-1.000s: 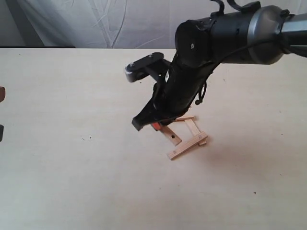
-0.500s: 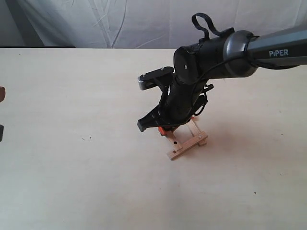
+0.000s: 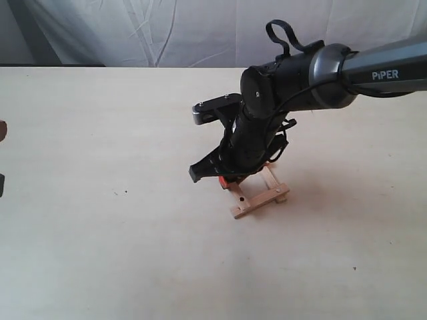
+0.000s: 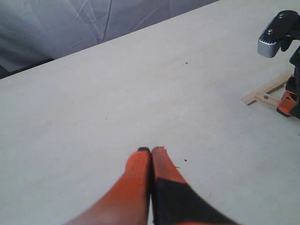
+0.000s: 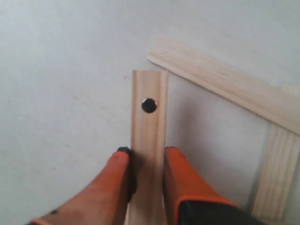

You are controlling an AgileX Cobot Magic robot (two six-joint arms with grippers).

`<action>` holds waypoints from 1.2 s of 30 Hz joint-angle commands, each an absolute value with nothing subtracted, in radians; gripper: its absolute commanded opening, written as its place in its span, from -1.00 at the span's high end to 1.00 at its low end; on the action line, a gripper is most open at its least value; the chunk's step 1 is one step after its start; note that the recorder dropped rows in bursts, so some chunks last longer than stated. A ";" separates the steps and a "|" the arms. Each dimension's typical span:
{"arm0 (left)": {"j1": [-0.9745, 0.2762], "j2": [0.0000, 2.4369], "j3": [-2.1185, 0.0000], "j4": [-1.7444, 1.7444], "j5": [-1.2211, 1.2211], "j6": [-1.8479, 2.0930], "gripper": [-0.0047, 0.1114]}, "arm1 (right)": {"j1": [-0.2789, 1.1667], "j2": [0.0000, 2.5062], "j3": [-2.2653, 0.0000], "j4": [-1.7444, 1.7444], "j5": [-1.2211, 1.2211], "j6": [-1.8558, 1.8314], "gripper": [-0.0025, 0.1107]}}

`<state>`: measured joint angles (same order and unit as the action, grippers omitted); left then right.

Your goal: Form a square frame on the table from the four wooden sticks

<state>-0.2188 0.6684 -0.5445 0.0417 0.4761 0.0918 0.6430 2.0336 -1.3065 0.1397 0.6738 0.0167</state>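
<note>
My right gripper is shut on a pale wooden stick that has a dark hole near its end; the orange fingers press both of its long edges. The free end of that stick lies close to the end of a plain stick, and a third stick lies across the far side. In the exterior view the right gripper is low over the sticks, which lie as a partly hidden square frame on the table. My left gripper hovers shut and empty over bare table, far from the sticks.
The right arm's black body covers the back of the frame. A wrinkled white cloth hangs behind the table's far edge. A few dark specks dot the surface.
The right arm has dropped lower and drawn back over the sticks. The holed stick in its grip has shifted slightly leftward, toward the front stick's end. The left gripper has not visibly moved.
</note>
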 commanded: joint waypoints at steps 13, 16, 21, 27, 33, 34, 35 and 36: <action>-0.212 0.664 -0.539 0.078 0.471 0.090 0.92 | 0.639 2.068 -1.311 0.094 0.562 0.189 0.95; -0.212 0.664 -0.539 0.078 0.471 0.090 0.92 | 0.639 2.068 -1.311 0.099 0.567 0.192 0.68; -0.212 0.664 -0.539 0.078 0.471 0.088 0.92 | 0.639 2.066 -1.311 0.106 0.563 0.194 0.17; -0.212 0.664 -0.539 0.078 0.471 0.088 0.92 | 0.639 2.014 -1.311 0.106 0.562 0.194 0.16; -0.212 0.664 -0.539 0.015 0.483 0.086 0.92 | 0.639 1.900 -1.311 0.106 0.697 0.194 0.44; -0.212 0.664 -0.539 0.000 0.499 0.086 0.92 | 0.639 1.884 -1.311 0.106 0.719 0.194 0.59; -0.212 0.664 -0.539 -0.012 0.517 0.086 0.92 | 0.639 1.872 -1.311 0.106 0.734 0.194 0.75; -0.212 0.664 -0.539 -0.015 0.533 0.086 0.92 | 0.639 1.859 -1.311 0.106 0.749 0.194 0.92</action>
<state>-0.2188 0.6684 -0.5445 0.0176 0.4981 0.0924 0.6430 1.8996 -1.3065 0.1088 0.6962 0.1939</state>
